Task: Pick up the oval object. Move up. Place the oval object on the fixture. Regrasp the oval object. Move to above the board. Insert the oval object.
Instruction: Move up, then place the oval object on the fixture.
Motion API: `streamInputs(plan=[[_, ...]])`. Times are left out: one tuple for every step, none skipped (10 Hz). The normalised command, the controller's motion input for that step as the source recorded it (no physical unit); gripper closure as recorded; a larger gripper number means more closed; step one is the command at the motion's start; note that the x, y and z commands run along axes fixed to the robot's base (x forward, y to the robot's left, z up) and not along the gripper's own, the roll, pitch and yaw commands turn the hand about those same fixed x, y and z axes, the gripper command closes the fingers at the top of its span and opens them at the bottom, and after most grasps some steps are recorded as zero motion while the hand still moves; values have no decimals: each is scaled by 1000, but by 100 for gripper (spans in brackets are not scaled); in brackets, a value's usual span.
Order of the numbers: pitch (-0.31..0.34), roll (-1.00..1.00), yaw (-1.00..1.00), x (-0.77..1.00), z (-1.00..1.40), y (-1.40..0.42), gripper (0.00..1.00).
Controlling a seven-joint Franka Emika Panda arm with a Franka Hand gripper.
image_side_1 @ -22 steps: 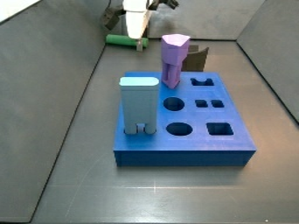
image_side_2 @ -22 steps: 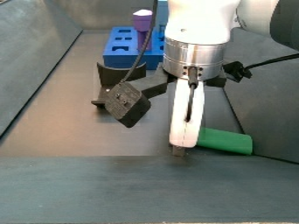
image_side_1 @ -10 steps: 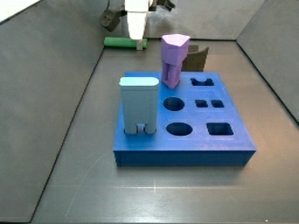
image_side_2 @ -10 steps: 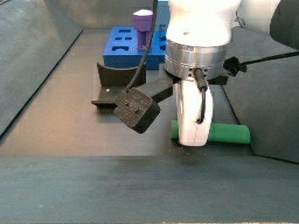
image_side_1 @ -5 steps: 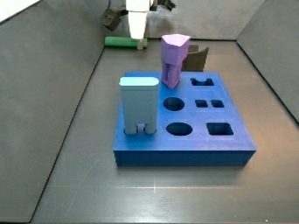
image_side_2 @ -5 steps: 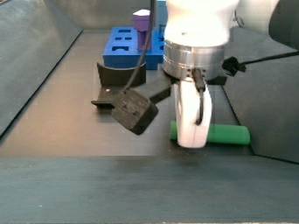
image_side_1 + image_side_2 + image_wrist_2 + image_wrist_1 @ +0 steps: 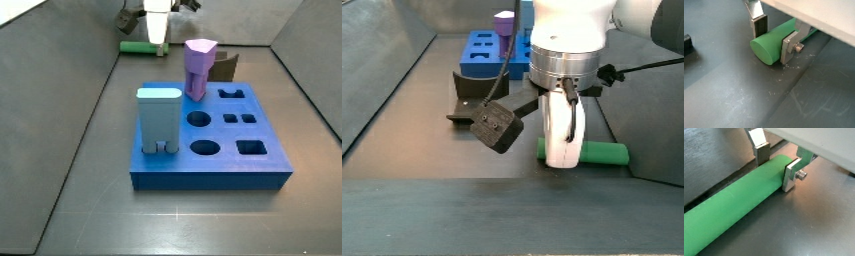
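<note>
Shifted sideways onto the smooth bright green oval rod [image 7: 774,42], the gripper [image 7: 775,37] straddles it, plates touching; lifting follows

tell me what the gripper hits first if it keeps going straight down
The gripper points down with fingers either side of the oval object lying on the floor; fingertips look near it, so likely the floor first.

Green oval object [image 7: 741,198] flat on floor, between end effector [image 7: 777,165] fingers.
</note>
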Motion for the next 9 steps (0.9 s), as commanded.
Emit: streamInputs(plan=[[0,0,0,0,833,0,100],[12,9,27,-29,827,59,100],[42,9,13,-43,722,32,100],[60,14,2,-31,640,20,100],[89,33,-15,-11,456,16,100],[95,57,-19,-17,264,5,100],[0,0,0,0,1000,0,100],[-11,8,7,8,1000,0,100],[21,11,0,-6,1000,-3,100]])
